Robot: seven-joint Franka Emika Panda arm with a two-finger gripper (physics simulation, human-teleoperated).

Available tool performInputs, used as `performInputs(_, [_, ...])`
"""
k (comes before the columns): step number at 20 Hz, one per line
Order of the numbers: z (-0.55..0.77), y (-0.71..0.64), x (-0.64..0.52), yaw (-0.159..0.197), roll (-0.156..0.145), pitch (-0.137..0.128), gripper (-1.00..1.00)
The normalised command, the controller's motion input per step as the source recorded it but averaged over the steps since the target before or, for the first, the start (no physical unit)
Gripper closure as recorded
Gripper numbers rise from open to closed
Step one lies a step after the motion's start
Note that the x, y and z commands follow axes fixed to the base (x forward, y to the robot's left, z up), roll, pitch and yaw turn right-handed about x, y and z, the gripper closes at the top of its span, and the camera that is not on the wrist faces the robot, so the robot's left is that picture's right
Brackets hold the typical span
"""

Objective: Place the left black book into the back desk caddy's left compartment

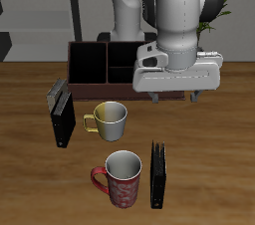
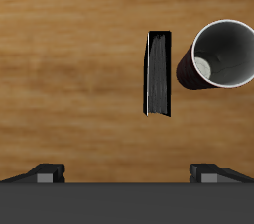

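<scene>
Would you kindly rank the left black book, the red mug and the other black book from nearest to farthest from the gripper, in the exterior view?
From the gripper:
1. other black book: near the table's front edge.
2. red mug: beside that book.
3. left black book: farther back, across the table.

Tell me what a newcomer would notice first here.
The big white gripper hangs open above the table, just in front of the back desk caddy. Its wrist view looks straight down on the right black book, standing on edge beside a red mug near the table's front edge.
</scene>
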Motion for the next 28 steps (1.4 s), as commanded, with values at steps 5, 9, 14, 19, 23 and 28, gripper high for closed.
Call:
performInputs(5, [0.01,-0.12,0.17,-0.004,-0.011,0.007,-1.0])
performInputs(9, [-0.06,-0.1,0.19,-0.006,0.053,0.04,-1.0])
performInputs(14, [-0.13,-0.07,0.1,0.04,0.038,0.023,-1.0])
performInputs(19, [-0.14,-0.15,0.14,0.019,0.024,0.007,-1.0])
performInputs(23, [-0.13,-0.18,0.14,0.008,-0.001,0.005,-1.0])
performInputs(28, [-0.16,-0.08,0.09,0.001,-0.011,0.006,-1.0])
